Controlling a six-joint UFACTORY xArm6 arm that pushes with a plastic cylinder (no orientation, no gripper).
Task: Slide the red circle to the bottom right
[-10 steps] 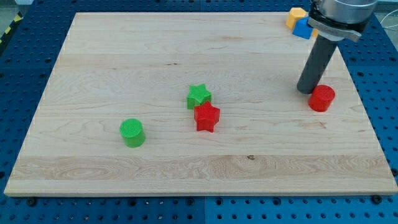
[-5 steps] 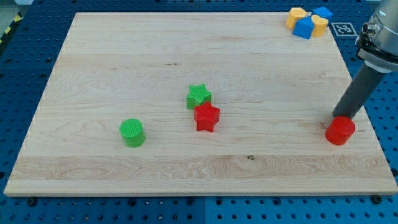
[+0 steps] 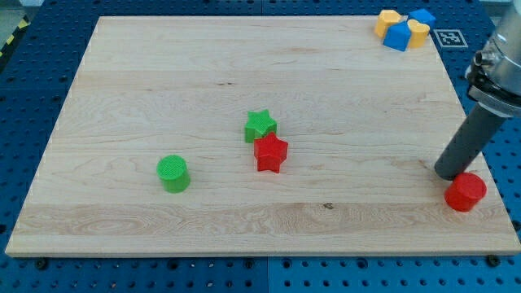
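- Red circle (image 3: pixel 466 192) sits near the board's (image 3: pixel 163 81) bottom right corner, close to the right edge, a little above the bottom edge.
- Tip (image 3: pixel 448 173) rests just up-left of the red circle, touching it or very nearly; the contact line is too tight to call.
- No jaws on this arm: only a plain dark rod, so nothing is clasped; the circle is merely pushed.
- Judgement: the push is in its last stretch. The circle has little room left toward the corner.
- To do it well: keep the tip behind the circle's centre, on the side away from the corner, so the push runs straight through it. An off-centre push would likely let the round block roll off the tip sideways.
- Go slowly and in a short stroke; the right edge is close and an overshoot could send the circle off the board.
- Red star (image 3: pixel 270 153) and green star (image 3: pixel 260 125) touch each other, well to the left of the red circle; green circle (image 3: pixel 172 173) farther left again. None in the way.
- Yellow and blue blocks (image 3: pixel 402 28) cluster far above the red circle, at the top right corner. No concern.
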